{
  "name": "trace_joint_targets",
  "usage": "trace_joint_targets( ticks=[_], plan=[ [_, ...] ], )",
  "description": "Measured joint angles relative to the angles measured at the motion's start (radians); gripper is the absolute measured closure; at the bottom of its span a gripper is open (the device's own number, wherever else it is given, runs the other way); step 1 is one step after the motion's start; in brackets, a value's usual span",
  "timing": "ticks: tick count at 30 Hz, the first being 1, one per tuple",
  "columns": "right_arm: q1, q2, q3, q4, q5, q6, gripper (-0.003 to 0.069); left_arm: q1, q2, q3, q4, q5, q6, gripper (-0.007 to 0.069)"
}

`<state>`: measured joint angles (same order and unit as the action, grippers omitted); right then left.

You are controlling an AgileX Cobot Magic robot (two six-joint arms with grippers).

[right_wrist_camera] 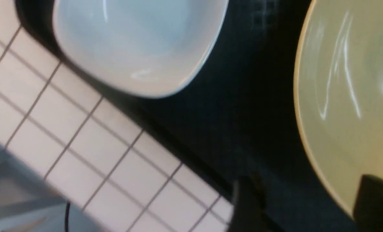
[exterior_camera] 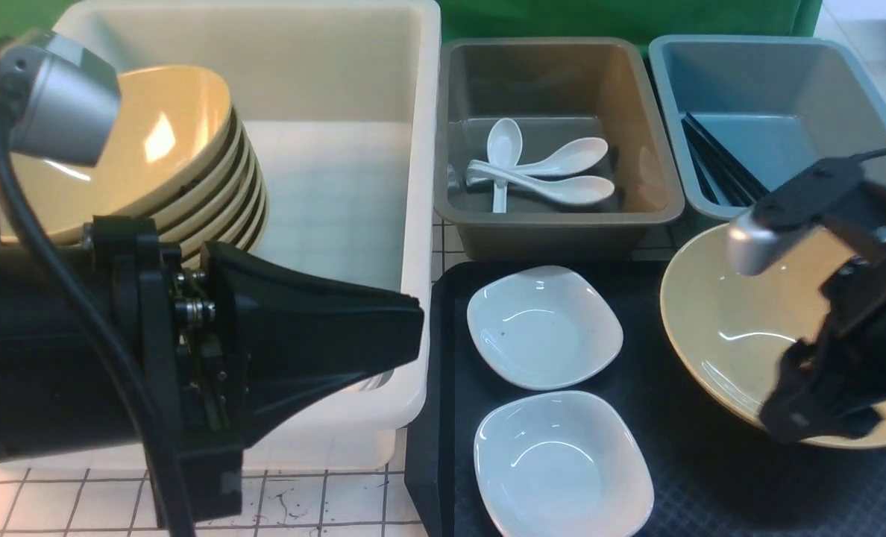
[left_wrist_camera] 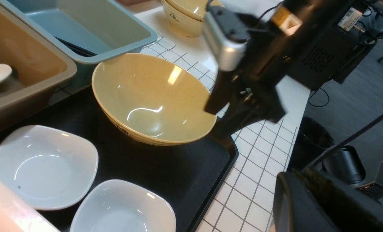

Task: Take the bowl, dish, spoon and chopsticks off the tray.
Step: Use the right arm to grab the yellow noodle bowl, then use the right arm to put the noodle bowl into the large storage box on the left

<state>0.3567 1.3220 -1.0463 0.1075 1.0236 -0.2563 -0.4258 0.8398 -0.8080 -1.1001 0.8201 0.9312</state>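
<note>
A wide tan-yellow bowl [exterior_camera: 741,328] [left_wrist_camera: 149,96] [right_wrist_camera: 349,96] sits at the right of the black tray [exterior_camera: 682,477] [left_wrist_camera: 165,167]. Two white square dishes [exterior_camera: 544,324] [exterior_camera: 562,462] lie on the tray's left half. My right gripper [exterior_camera: 808,418] [right_wrist_camera: 307,193] is open at the bowl's near rim, with one finger [right_wrist_camera: 375,203] over the inside and the other outside above the tray. My left gripper [exterior_camera: 413,328] is shut and empty, in front of the white tub. Several white spoons [exterior_camera: 540,168] lie in the grey bin and black chopsticks [exterior_camera: 719,168] in the blue bin.
A deep white tub [exterior_camera: 353,74] at the left holds a tilted stack of tan bowls [exterior_camera: 152,149]. The grey bin [exterior_camera: 555,216] and the blue bin [exterior_camera: 756,67] stand behind the tray. The counter is white tile [exterior_camera: 324,500]; its right edge [left_wrist_camera: 294,129] runs just beyond the tray.
</note>
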Motion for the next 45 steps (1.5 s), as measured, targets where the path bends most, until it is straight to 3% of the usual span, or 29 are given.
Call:
trace_joint_targets(
  ticks=[1,3,7,10,14,17,25,27,32,36,39,40,45],
  plan=[
    [0.019,0.038,0.008,0.000,-0.049,-0.002,0.0119,0.000,0.000,0.000,0.000,-0.005,0.000,0.0624],
    [0.047,0.087,0.010,0.000,-0.098,-0.010,0.0083,0.000,0.000,0.000,0.000,-0.008,0.000,0.0624],
    [0.081,0.190,0.010,-0.018,-0.197,-0.033,0.0081,0.000,0.000,0.000,0.001,-0.010,0.000,0.0624],
    [0.084,0.275,0.010,-0.091,-0.250,-0.009,0.0122,0.000,0.000,0.000,0.013,-0.018,0.000,0.0624],
    [0.084,0.338,0.010,-0.159,-0.265,0.019,0.0225,0.000,0.000,0.000,0.046,-0.027,0.001,0.0624],
    [0.083,0.350,0.010,-0.181,-0.274,0.028,0.0347,0.000,0.000,0.000,0.050,-0.035,0.001,0.0624],
    [0.106,0.283,-0.011,-0.228,-0.210,0.052,0.0489,0.000,-0.010,0.000,0.067,-0.054,-0.005,0.0624],
    [0.149,0.210,-0.041,-0.211,-0.134,0.085,0.0579,0.000,-0.030,0.000,0.100,-0.069,-0.040,0.0624],
    [0.249,0.082,-0.179,-0.142,0.058,0.138,0.0598,0.000,-0.093,0.000,0.204,-0.123,-0.170,0.0624],
    [0.352,0.075,-0.426,-0.158,0.128,0.071,0.0603,0.000,-0.180,-0.001,0.371,-0.191,-0.374,0.0624],
    [0.452,0.159,-0.637,-0.168,0.134,-0.103,0.0603,0.000,-0.253,-0.002,0.601,-0.186,-0.621,0.0624],
    [0.485,0.215,-0.735,-0.167,0.125,-0.213,0.0603,0.000,-0.283,-0.002,0.701,-0.160,-0.748,0.0624],
    [0.572,0.430,-1.015,-0.135,0.023,-0.564,0.0603,0.000,-0.385,-0.006,1.078,-0.048,-1.160,0.0624]
  ],
)
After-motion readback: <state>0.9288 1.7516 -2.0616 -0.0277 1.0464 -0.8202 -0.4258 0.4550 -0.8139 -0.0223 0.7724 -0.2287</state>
